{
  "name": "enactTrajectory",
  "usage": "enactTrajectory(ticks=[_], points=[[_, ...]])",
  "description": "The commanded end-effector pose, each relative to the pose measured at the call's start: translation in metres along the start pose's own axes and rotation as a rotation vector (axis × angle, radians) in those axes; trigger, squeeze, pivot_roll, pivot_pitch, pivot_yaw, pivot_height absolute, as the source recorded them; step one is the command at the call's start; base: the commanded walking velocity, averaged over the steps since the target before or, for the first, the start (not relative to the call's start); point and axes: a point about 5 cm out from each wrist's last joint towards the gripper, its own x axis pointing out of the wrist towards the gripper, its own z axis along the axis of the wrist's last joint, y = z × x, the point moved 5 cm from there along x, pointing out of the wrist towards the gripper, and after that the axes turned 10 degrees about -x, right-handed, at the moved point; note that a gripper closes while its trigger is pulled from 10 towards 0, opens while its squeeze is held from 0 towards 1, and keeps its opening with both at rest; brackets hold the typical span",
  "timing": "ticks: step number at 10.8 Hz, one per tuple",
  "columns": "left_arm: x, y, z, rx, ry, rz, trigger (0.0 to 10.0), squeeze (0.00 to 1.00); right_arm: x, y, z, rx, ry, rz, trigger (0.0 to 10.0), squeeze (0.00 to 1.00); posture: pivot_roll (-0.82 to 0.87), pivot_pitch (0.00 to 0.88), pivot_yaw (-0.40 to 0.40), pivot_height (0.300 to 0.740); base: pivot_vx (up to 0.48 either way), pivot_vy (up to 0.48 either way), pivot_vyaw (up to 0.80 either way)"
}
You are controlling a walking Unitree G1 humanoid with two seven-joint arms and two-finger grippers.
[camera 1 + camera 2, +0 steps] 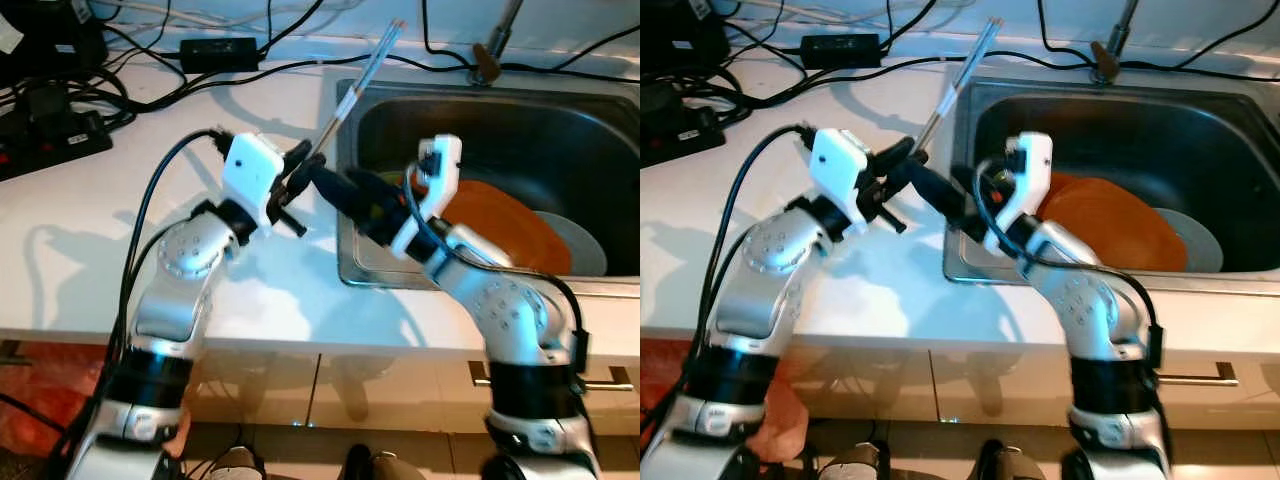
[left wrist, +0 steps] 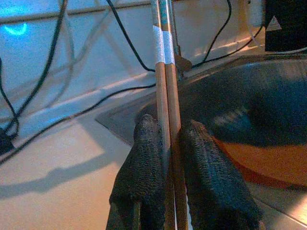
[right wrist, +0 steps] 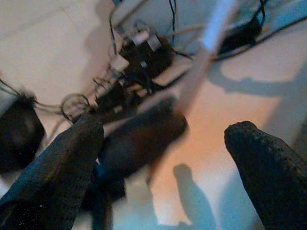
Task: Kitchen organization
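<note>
A pair of wooden chopsticks point(image 1: 362, 80) with a white band point(image 2: 163, 45) points up and away over the sink's left rim. My left gripper point(image 1: 300, 170) is shut on their lower end, over the white counter beside the sink; in the left wrist view both fingertips point(image 2: 146, 143) press the sticks. My right gripper point(image 1: 335, 190) reaches in from the sink side, open. In the right wrist view its fingers point(image 3: 254, 158) stand wide apart, with the left gripper's fingers and the blurred chopsticks point(image 3: 201, 62) between them.
The steel sink point(image 1: 560, 110) holds an orange plate point(image 1: 500, 225) lying on a grey plate point(image 1: 585, 245). A faucet base point(image 1: 488, 62) stands behind it. A black power strip point(image 1: 50, 140), an adapter point(image 1: 215, 50) and several cables lie on the counter point(image 1: 80, 260) at the back left.
</note>
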Motion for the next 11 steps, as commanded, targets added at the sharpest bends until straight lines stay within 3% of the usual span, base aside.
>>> enactTrajectory(ticks=[1, 4, 10, 11], points=[[0.001, -0.005, 0.004, 0.000, -0.011, -0.001, 0.0, 0.00, 0.002, -0.001, 0.005, 0.011, -0.025, 0.003, 10.0, 0.00, 0.10, 0.148, -0.077, 0.740, 0.000, 0.000, 0.00], [-0.009, -0.008, 0.005, -0.014, -0.033, 0.026, 0.0, 0.00, 0.011, -0.002, 0.024, 0.099, -0.128, 0.010, 10.0, 0.00, 0.11, 0.155, -0.090, 0.740, 0.000, 0.000, 0.00], [-0.014, -0.016, 0.015, -0.012, -0.068, 0.013, 0.0, 0.00, 0.028, -0.022, 0.026, 0.136, -0.158, -0.060, 10.0, 0.00, 0.12, 0.155, -0.095, 0.740, 0.000, 0.000, 0.00], [-0.015, -0.019, 0.014, -0.013, -0.061, 0.003, 0.0, 0.00, 0.033, -0.026, 0.031, 0.157, -0.187, -0.065, 0.0, 0.00, 0.13, 0.155, -0.097, 0.740, 0.000, 0.000, 0.00]])
